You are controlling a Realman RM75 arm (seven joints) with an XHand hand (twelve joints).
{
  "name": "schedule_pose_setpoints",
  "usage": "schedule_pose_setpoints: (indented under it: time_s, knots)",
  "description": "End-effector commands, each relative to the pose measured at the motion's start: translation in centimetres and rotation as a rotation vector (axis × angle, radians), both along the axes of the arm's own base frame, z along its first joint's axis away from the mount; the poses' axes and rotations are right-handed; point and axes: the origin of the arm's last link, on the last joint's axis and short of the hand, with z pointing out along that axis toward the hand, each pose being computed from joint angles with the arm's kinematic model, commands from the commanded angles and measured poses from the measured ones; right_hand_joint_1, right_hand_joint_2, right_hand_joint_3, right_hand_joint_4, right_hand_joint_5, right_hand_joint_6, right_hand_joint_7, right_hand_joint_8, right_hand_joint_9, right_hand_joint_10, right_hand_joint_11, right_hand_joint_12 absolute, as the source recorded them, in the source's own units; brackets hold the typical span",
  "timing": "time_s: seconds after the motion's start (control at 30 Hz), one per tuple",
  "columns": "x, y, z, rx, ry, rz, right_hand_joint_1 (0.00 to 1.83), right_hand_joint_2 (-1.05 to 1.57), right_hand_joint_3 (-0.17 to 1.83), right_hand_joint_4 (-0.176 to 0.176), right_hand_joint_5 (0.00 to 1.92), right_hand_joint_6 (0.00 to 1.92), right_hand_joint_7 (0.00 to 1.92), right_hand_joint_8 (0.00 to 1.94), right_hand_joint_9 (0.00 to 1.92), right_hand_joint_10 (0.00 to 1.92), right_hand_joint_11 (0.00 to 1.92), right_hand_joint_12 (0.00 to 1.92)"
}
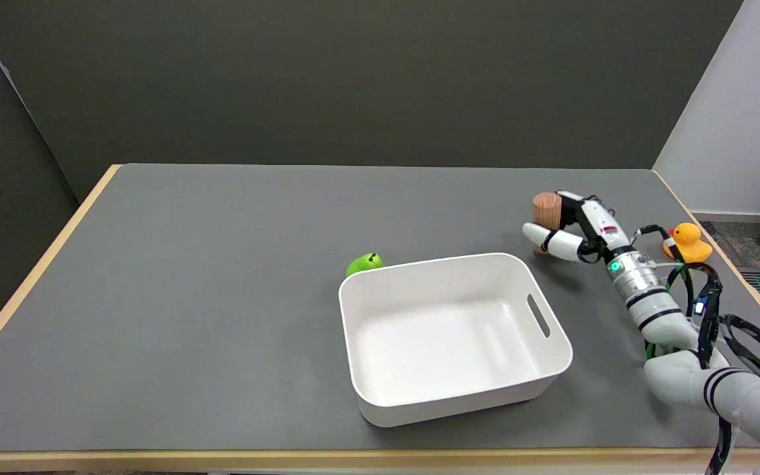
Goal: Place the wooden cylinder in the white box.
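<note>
Right hand (574, 227) reached in from the table's near right corner and gripped the wooden cylinder (547, 210): fingers wrapped its right side, another white finger crossed in front of its lower part. Cylinder stood upright in that grip, flat top showing, near the table's (221, 277) right edge and closer to the far edge than the near one. Couldn't tell whether its base touched the table or was slightly lifted; a shadow sat on the surface below the hand. White box (456, 333) sat right of centre, toward the near edge, open side up, nothing visible inside, handle slot in its right wall. Cylinder was just beyond the box's far right corner, outside it, not over the opening. Green toy (364, 263) sat just beside the box's far left corner, partly hidden by the rim. Yellow rubber duck (688, 241) stood at the right edge, just right of the wrist, cables running past it.
</note>
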Motion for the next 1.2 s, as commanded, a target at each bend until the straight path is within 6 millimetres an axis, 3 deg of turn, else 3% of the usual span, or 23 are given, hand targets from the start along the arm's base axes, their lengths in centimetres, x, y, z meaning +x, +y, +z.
schedule_pose_setpoints:
  time_s: [0.03,0.2,0.33,0.53,0.6,0.8,0.97,1.07,1.2]
  knots:
    - [11.1,0.4,-1.1,0.164,0.1,0.41,0.96,1.06,0.52,-0.047,0.68,1.58,0.81,1.53,0.82,1.44,0.26,1.92]
    - [13.9,2.3,-3.0,0.266,0.113,0.532,0.97,1.08,0.51,-0.066,0.65,1.61,0.78,1.56,0.81,1.46,0.24,1.92]
    - [14.9,3.4,-5.5,0.359,0.088,0.59,0.97,1.07,0.51,-0.068,0.65,1.61,0.78,1.57,0.8,1.46,0.24,1.92]
    - [15.7,4.6,-10.5,0.484,-0.003,0.635,0.97,1.06,0.53,-0.069,0.66,1.6,0.78,1.57,0.81,1.47,0.24,1.92]
    - [15.8,4.8,-13.0,0.512,-0.019,0.638,0.97,1.06,0.53,-0.07,0.66,1.6,0.79,1.57,0.81,1.47,0.24,1.92]
    - [14.1,5.6,-18.7,0.607,-0.134,0.585,0.98,1.05,0.54,-0.068,0.67,1.59,0.82,1.54,0.84,1.44,0.27,1.92]
    - [11.3,6.9,-23.4,0.697,-0.235,0.493,0.98,1.05,0.55,-0.065,0.67,1.59,0.82,1.54,0.83,1.44,0.28,1.92]
    - [9.5,7.8,-25.0,0.706,-0.227,0.441,0.97,1.05,0.55,-0.065,0.67,1.59,0.82,1.55,0.83,1.45,0.28,1.92]
    - [8.1,9.3,-25.2,0.691,-0.239,0.39,0.98,1.05,0.55,-0.068,0.67,1.6,0.81,1.56,0.82,1.46,0.28,1.92]
